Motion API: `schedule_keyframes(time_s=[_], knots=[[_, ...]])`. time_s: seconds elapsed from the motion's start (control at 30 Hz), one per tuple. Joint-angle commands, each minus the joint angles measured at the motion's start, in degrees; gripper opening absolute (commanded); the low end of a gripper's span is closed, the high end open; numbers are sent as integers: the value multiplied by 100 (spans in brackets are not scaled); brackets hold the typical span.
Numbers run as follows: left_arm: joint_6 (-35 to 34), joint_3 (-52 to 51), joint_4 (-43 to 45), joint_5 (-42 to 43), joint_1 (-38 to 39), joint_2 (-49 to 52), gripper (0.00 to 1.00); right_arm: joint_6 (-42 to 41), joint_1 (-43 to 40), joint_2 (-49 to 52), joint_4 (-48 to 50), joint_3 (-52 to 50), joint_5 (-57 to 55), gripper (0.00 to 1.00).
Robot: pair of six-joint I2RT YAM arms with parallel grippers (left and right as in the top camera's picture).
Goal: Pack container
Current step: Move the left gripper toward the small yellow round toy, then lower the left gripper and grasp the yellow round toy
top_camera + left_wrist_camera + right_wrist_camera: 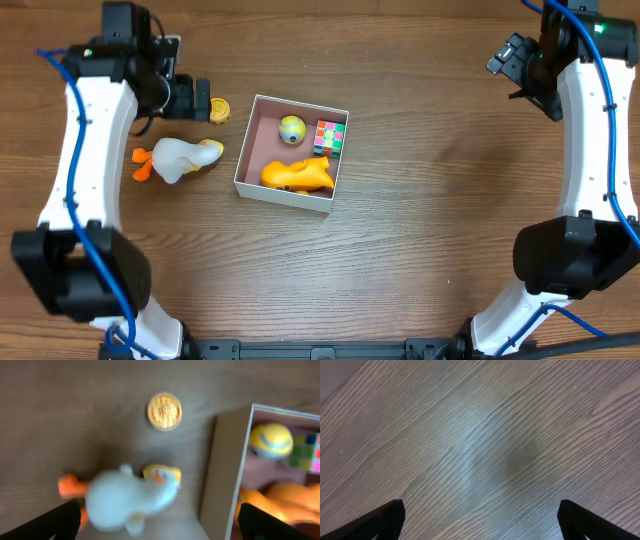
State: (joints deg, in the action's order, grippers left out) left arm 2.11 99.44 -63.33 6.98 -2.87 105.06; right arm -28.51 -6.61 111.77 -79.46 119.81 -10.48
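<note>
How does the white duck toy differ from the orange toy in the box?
The white duck lies on the table left of the container; the orange toy lies inside it. The duck is white with orange feet; the orange toy is orange all over. Both are similar in size, neither gripped.

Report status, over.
Left jaws open, empty, near duck; right jaws open, empty, over table. Container holds ball, cube, orange toy. Duck and coin outside, left of it. Nothing blocking.

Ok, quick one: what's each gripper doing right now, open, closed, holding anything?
Left gripper: open, holding nothing.
Right gripper: open, holding nothing.
</note>
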Motion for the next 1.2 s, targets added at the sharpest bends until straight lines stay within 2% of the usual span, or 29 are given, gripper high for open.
schedule_keyframes(time_s=[0.0,0.2,0.4,0.67,1.17], knots=[[828,350,597,-133,28,74,100,-24,15,-85,26,9,-17,100],[1287,350,1491,273,33,258,100,-24,15,-85,28,9,-17,100],[1311,350,1602,310,68,1008,100,-24,15,-85,26,9,-15,100],[920,350,1904,164,310,1840,100,-24,15,-85,28,9,-17,100],[168,348,2000,162,446,2312,100,-24,15,-85,26,9,-17,100]])
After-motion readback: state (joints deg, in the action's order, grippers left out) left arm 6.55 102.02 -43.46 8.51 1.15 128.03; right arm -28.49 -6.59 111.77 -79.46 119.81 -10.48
